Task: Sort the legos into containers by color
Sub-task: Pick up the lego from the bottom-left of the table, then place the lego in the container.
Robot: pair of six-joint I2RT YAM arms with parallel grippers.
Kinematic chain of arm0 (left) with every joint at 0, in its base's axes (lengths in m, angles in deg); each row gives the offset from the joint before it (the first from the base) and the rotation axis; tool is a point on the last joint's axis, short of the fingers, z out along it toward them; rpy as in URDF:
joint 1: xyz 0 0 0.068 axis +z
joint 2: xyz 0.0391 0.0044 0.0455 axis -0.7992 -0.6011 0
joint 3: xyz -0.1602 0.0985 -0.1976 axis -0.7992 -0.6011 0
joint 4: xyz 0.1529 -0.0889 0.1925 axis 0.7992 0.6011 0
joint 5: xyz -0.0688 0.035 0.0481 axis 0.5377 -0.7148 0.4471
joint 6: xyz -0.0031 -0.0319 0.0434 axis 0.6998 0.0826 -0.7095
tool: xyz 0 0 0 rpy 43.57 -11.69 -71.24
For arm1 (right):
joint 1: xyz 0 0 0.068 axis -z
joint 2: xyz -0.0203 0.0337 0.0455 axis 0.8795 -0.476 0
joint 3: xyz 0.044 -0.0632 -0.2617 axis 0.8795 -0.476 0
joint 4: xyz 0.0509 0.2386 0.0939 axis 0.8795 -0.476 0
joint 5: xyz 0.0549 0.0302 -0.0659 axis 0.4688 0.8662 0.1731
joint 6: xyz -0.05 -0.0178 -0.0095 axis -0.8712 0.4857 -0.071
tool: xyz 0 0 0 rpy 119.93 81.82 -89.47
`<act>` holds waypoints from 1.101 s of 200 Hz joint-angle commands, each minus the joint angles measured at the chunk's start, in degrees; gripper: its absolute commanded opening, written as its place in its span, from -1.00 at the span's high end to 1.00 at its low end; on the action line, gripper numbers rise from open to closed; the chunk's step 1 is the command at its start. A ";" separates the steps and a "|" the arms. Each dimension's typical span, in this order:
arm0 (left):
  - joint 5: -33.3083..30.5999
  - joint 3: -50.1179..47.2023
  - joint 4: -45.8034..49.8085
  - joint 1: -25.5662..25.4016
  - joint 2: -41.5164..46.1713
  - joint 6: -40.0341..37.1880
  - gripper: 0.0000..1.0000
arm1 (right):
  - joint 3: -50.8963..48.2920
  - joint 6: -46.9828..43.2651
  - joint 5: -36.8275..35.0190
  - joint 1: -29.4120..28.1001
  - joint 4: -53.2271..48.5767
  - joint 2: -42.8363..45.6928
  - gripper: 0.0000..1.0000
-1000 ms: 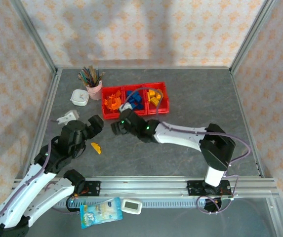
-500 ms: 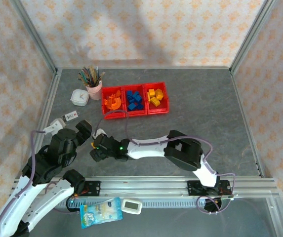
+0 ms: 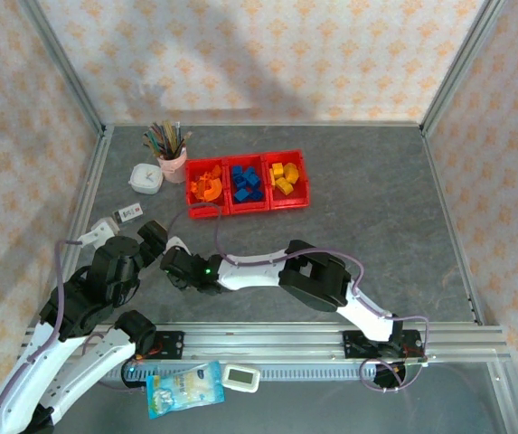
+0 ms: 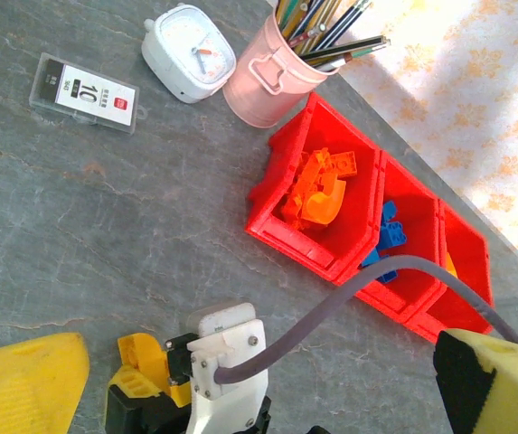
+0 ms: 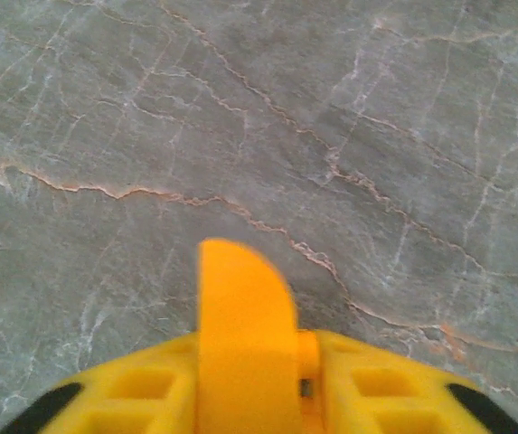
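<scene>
My left hand (image 3: pixel 155 239) hangs over the grey bench (image 3: pixel 376 217) with its fingers spread wide and nothing between them. Behind it lies a clear-cased card (image 4: pixel 82 90) printed with a large "10"; the smaller writing is too fine for me to read. Just right of that hand, my right hand (image 5: pixel 254 348) is clamped on a curved yellow lego (image 5: pixel 243 298), low over the bench. Further back and right, the three red containers (image 4: pixel 290 242) hold orange, blue and yellow legos (image 3: pixel 243 183).
</scene>
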 commanded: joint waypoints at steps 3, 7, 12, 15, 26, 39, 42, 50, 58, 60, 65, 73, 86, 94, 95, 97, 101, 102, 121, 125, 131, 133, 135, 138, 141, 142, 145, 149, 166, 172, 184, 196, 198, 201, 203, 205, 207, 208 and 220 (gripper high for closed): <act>-0.76 0.18 -1.35 0.54 -0.30 -0.60 -0.98 | -1.67 0.02 -2.68 0.69 -1.07 6.44 0.56; -0.70 0.28 -1.63 0.59 -0.41 -0.81 -0.98 | -2.46 0.15 -2.58 0.93 -0.82 7.64 0.57; -0.60 0.38 -1.99 0.55 -0.71 -1.13 -0.98 | -3.62 0.51 -2.32 1.29 -0.50 9.29 0.59; -0.43 0.48 -2.33 0.58 -0.87 -1.28 -0.98 | -4.47 0.78 -2.11 1.62 -0.30 10.23 0.60; 0.06 0.83 -3.75 0.61 -1.78 -2.17 -0.98 | -7.51 1.74 -1.53 2.91 0.46 14.21 0.62; 0.93 1.25 -5.96 0.59 -3.29 -3.33 -0.98 | -11.20 3.05 -1.32 4.79 0.88 18.92 0.62; 1.28 1.38 -6.68 0.57 -3.72 -3.64 -0.98 | -11.92 3.41 -1.32 5.47 0.82 19.97 0.62; 2.20 1.52 -8.50 0.61 -4.75 -4.53 -0.98 | -13.64 4.30 -1.62 7.18 0.36 22.45 0.62; 3.13 1.49 -10.58 0.57 -6.05 -5.44 -0.98 | -15.12 5.05 -2.20 9.11 -0.50 24.67 0.62; 3.41 1.47 -11.09 0.61 -6.40 -5.58 -0.98 | -15.50 5.20 -2.49 9.60 -0.76 25.20 0.62; 4.16 1.45 -12.43 0.52 -7.18 -6.14 -0.98 | -16.26 5.39 -3.47 10.94 -1.43 26.46 0.62; 5.21 1.33 -14.49 0.56 -8.59 -7.02 -0.98 | -17.86 5.78 -5.16 13.09 -2.23 28.31 0.62; 6.57 1.21 -17.59 0.61 -11.43 -8.13 -0.98 | -20.48 6.11 -6.07 17.63 -2.47 31.26 0.62; 7.56 1.26 -19.40 0.61 -13.34 -8.74 -0.98 | -21.73 6.40 -5.84 20.84 -2.57 32.66 0.62; 7.71 1.27 -19.52 0.62 -13.56 -8.87 -0.98 | -21.87 6.41 -5.74 21.25 -2.56 32.75 0.62; 8.00 1.29 -20.07 0.55 -14.05 -9.10 -0.98 | -22.16 6.40 -5.72 22.17 -2.55 32.96 0.62; 8.82 1.17 -21.36 0.60 -14.85 -9.71 -0.98 | -22.66 6.15 -5.68 23.82 -2.31 33.36 0.62; 9.04 1.15 -21.73 0.61 -15.20 -9.79 -0.98 | -22.78 6.11 -5.74 24.24 -2.25 33.41 0.62; 13.38 0.24 -28.44 0.61 -19.46 -12.25 -0.98 | -22.26 5.17 -5.64 31.79 -2.48 32.60 0.62; 14.25 -0.05 -29.95 0.58 -20.34 -12.67 -0.98 | -21.83 4.77 -5.52 33.11 -2.49 32.05 0.62; 15.19 -0.42 -32.00 0.60 -21.60 -13.09 -0.98 | -21.22 4.20 -5.39 34.88 -2.16 31.16 0.62; 15.39 -0.58 -32.59 0.61 -21.93 -13.17 -0.98 | -21.03 4.04 -5.26 35.38 -1.99 30.82 0.62; 15.59 -0.65 -33.16 0.57 -22.47 -13.21 -0.98 | -20.78 3.80 -5.06 35.90 -1.83 30.48 0.62; 15.74 -0.78 -33.84 0.56 -23.19 -13.22 -0.98 | -20.34 3.52 -4.69 36.63 -1.57 29.95 0.62; 15.94 -0.68 -34.46 0.61 -23.90 -13.27 -0.98 | -19.96 3.11 -4.31 37.26 -1.28 29.34 0.62; 15.99 -0.70 -34.65 0.57 -24.15 -13.29 -0.98 | -19.81 3.01 -4.05 37.37 -1.16 29.12 0.62; 16.14 -0.60 -35.24 0.57 -24.90 -13.45 -0.98 | -19.42 2.62 -3.63 38.07 -0.75 28.51 0.62; 16.52 -0.49 -35.96 0.59 -25.88 -13.76 -0.98 | -18.77 2.29 -3.26 38.80 -0.35 27.56 0.62; 17.19 0.49 -37.30 0.62 -29.77 -14.60 -0.98 | -13.59 0.05 -4.48 40.48 -1.56 22.64 0.57; 17.07 1.01 -37.39 0.59 -31.00 -14.85 -0.98 | -11.17 0.01 -5.83 41.00 -3.16 20.82 0.53; 16.73 1.55 -37.64 0.62 -32.71 -15.32 -0.98 | -8.11 -0.27 -4.70 42.23 -4.67 18.45 0.49; 16.62 1.48 -38.39 0.62 -33.41 -16.03 -0.98 | -7.37 -1.05 -2.27 42.83 -3.68 18.18 0.27; 16.58 1.34 -38.65 0.55 -33.45 -16.14 -0.98 | -7.24 -1.27 -2.04 42.84 -3.62 18.31 0.20; 16.52 1.13 -39.08 0.61 -33.42 -16.32 -0.98 | -7.11 -1.47 -1.84 42.84 -3.56 18.52 0.13; 16.49 0.99 -39.37 0.59 -33.39 -16.41 -0.98 | -7.02 -1.59 -1.78 42.84 -3.57 18.70 0.09; 16.35 0.84 -39.62 0.61 -33.34 -16.46 -0.98 | -6.93 -1.74 -1.75 42.84 -3.57 18.87 0.05; 16.18 0.70 -39.90 0.62 -33.30 -16.51 -0.98 | -6.87 -1.86 -1.76 42.84 -3.64 19.05 0.02; 16.11 0.60 -40.05 0.62 -33.25 -16.54 -0.98 | -6.84 -1.94 -1.76 42.84 -3.66 19.09 0.00; 14.69 -0.31 -41.25 0.70 -32.73 -16.69 -0.98 | -6.68 -2.04 -2.20 43.14 -4.54 20.89 -0.13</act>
